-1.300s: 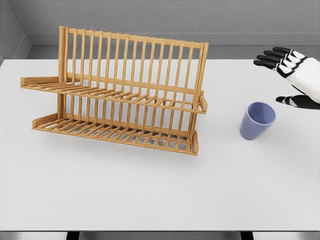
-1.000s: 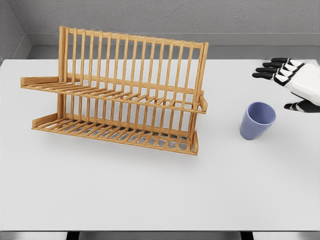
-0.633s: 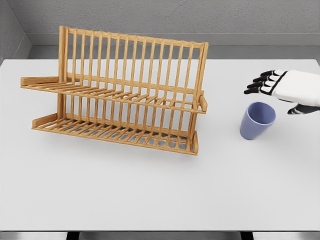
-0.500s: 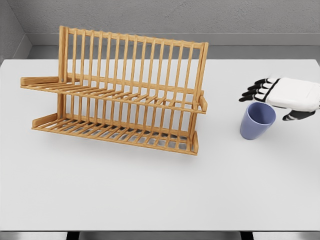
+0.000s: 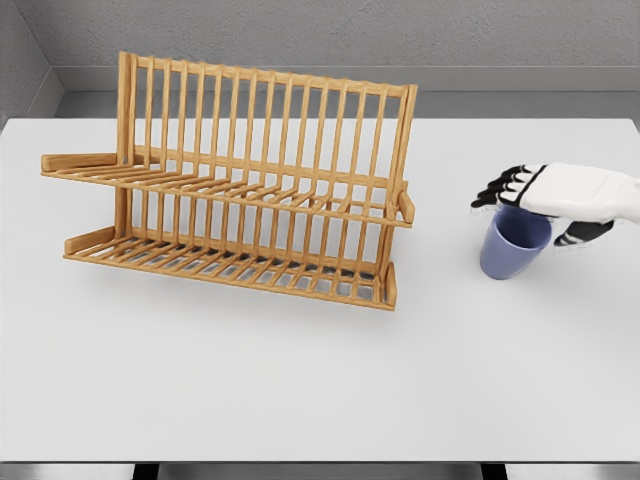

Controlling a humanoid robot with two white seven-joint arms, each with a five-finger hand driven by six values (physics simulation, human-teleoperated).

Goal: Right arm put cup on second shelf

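Note:
A blue-purple cup (image 5: 512,249) stands upright on the white table (image 5: 300,380), to the right of a wooden two-tier dish rack (image 5: 240,190). My right hand (image 5: 528,208) comes in from the right edge and hovers palm-down over the cup's rim, its black fingers (image 5: 497,188) reaching past the far-left side and the thumb on the near-right side. The fingers are spread and hold nothing. The rack's upper shelf (image 5: 230,185) and lower shelf (image 5: 235,262) hold nothing. The left arm does not show.
A grey wall and ledge run behind the table. The rack fills the left and middle of the table. White tabletop stretches in front of the rack and the cup.
My right hand has come down and to the left, from the far right above the table to just over the cup's rim. The cup and the rack have not moved.

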